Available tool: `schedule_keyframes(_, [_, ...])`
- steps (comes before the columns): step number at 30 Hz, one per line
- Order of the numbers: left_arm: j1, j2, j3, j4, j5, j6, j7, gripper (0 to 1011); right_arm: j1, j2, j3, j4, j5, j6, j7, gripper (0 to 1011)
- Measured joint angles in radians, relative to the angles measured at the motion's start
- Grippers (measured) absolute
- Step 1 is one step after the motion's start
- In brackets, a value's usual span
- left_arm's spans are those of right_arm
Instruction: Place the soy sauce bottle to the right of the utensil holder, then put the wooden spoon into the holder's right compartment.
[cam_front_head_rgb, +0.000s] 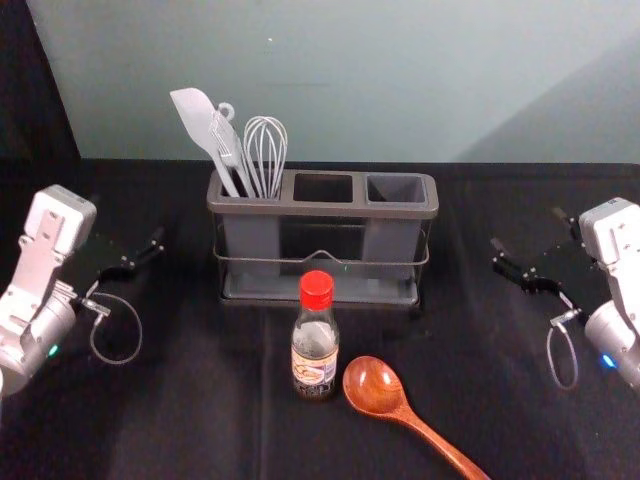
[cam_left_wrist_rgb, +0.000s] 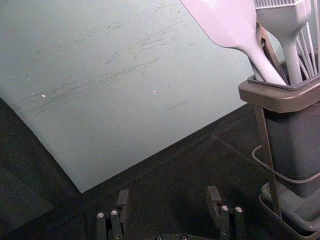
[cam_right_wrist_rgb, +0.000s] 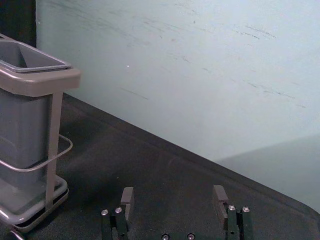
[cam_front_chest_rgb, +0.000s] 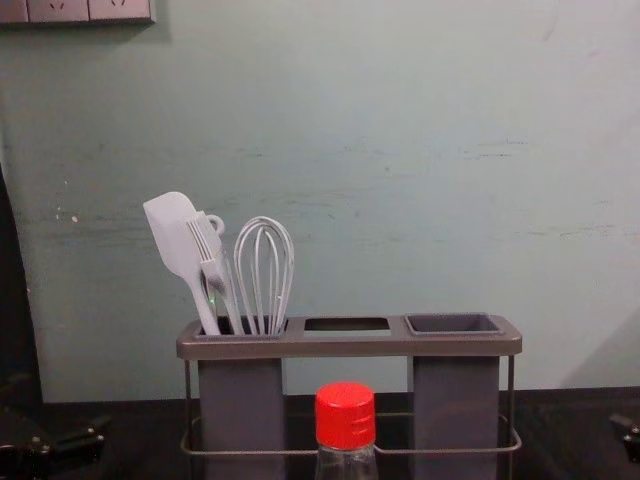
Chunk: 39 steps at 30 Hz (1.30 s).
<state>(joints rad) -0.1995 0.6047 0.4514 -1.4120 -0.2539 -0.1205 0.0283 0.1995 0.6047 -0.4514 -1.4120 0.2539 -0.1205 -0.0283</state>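
OK, got a utensil holder (cam_front_head_rgb: 270, 207) near the desk's far edge, about mid-width. In its left compartment (cam_front_head_rgb: 250, 240), seeing a white spatula (cam_front_head_rgb: 195, 112), a brush (cam_front_chest_rgb: 222, 285) and a whisk (cam_front_head_rgb: 265, 150), all heads up. Further along, note a framed middle opening (cam_front_head_rgb: 323, 187), then an open-mouthed grey right compartment (cam_front_head_rgb: 390, 245). Underneath, a grey base tray (cam_front_head_rgb: 320, 290).

Across the desk (cam_front_head_rgb: 200, 400), black cloth. Beyond its far edge, a pale, scuffed wall (cam_front_head_rgb: 350, 80), plus a dark drape (cam_front_head_rgb: 35, 100) by the far left corner and socket plates (cam_front_chest_rgb: 60, 8) high on the left (chest view).

Find the soy sauce bottle (cam_front_head_rgb: 315, 350) upright in front of the holder, nearer the near edge: red cap, clear glass, cream-and-orange label, dark at the bottom. Just beside it, toward the right edge, see the wooden spoon (cam_front_head_rgb: 375, 387): glossy red-brown, bowl by the bottle, handle angled toward the near right corner.

Placing the left gripper (cam_front_head_rgb: 135, 240) toward the left edge, jaws spread; right gripper (cam_front_head_rgb: 528, 230) toward the right edge, jaws likewise apart.
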Motion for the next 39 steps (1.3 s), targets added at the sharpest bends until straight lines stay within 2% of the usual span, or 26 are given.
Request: schedule_keyframes(39, [0.000, 0.000, 0.000, 0.000, 0.000, 0.000, 0.000, 1000, 0.000, 0.000, 0.000, 0.000, 0.000, 0.000, 0.000, 1002])
